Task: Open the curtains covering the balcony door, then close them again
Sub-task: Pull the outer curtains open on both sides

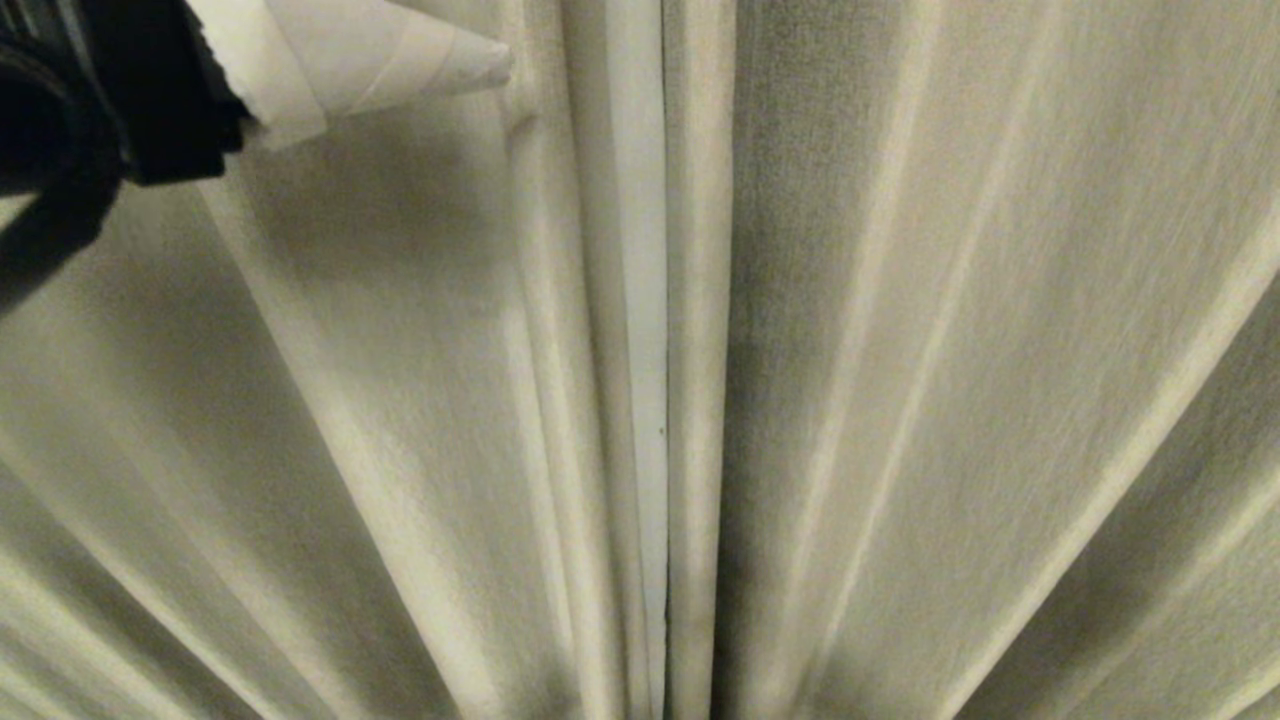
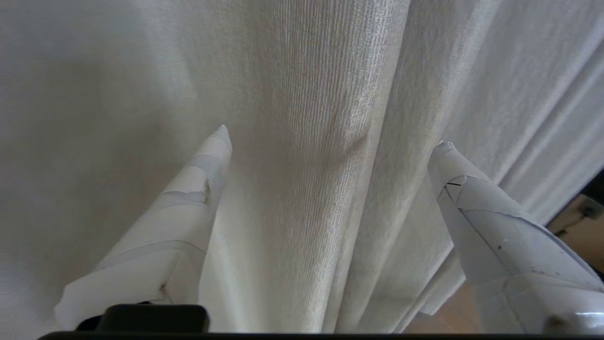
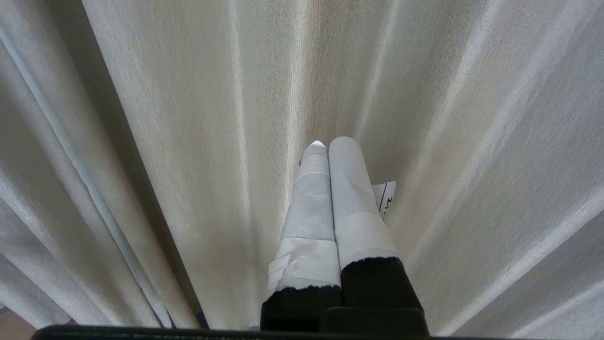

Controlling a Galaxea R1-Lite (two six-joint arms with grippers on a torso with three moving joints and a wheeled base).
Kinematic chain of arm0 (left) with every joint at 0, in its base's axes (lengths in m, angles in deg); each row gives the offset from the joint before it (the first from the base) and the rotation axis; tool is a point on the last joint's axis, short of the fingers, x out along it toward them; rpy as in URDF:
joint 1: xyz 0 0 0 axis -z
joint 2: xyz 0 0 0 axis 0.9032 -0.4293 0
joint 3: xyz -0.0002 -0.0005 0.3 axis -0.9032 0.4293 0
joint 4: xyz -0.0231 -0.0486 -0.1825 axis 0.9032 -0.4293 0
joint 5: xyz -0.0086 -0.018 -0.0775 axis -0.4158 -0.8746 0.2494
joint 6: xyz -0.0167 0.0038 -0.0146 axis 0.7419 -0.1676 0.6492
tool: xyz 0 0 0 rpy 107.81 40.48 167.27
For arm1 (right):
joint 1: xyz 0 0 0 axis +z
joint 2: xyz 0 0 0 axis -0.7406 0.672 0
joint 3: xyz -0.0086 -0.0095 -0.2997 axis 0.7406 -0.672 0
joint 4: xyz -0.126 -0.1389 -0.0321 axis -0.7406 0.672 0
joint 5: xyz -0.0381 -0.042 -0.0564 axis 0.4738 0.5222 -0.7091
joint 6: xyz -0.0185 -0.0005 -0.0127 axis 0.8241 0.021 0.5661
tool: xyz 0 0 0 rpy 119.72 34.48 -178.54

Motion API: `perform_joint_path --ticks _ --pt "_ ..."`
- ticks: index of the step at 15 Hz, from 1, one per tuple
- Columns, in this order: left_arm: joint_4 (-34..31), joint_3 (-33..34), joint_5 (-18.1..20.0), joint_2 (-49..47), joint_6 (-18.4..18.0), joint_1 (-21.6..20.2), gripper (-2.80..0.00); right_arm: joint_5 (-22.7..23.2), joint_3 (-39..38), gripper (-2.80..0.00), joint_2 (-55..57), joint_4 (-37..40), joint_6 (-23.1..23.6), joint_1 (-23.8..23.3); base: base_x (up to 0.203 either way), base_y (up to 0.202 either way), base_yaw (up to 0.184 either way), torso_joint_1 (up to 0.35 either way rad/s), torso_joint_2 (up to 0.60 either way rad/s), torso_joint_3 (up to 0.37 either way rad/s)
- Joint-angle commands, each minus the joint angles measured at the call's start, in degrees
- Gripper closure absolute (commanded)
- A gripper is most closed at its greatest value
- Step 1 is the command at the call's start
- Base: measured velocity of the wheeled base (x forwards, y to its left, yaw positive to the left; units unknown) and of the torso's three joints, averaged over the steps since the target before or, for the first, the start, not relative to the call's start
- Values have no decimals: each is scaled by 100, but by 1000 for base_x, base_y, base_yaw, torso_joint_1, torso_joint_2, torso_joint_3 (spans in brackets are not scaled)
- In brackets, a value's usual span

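Observation:
Cream-beige pleated curtains (image 1: 900, 350) fill the head view, and their two panels meet at a narrow seam (image 1: 662, 400) in the middle. The balcony door is hidden behind them. My left gripper (image 2: 332, 137) is up at the left panel, open wide, with a fold of curtain (image 2: 311, 189) lying loose between its white-taped fingers. One of those fingers (image 1: 420, 55) points toward the seam at the top left of the head view. My right gripper (image 3: 325, 141) is shut with nothing in it, its tips close to the curtain fabric (image 3: 188, 141).
A strip of wooden floor (image 2: 573, 236) shows beyond the curtain's hem in the left wrist view. A small white printed tag (image 3: 387, 198) sticks out behind the right fingers. Fabric is close in front of both arms.

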Motion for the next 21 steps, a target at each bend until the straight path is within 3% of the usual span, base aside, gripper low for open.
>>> perform_joint_path --ticks 1,4,9,15,21 --pt "-266 -220 -531 -15 0 318 -280 4 0 0 0 0 5 1 0 0 0 0 0 0" --pt "-415 -441 -1111 -107 1 670 -280 5 0 0 0 0 5 1 0 0 0 0 0 0" --pt "-416 -715 -1485 -371 9 1014 -280 4 0 0 0 0 5 1 0 0 0 0 0 0" --pt "-364 -740 -1871 -653 9 991 -280 4 0 0 0 0 5 1 0 0 0 0 0 0" --pt "-348 -1231 -1927 -1201 18 648 -280 4 0 0 0 0 5 1 0 0 0 0 0 0"
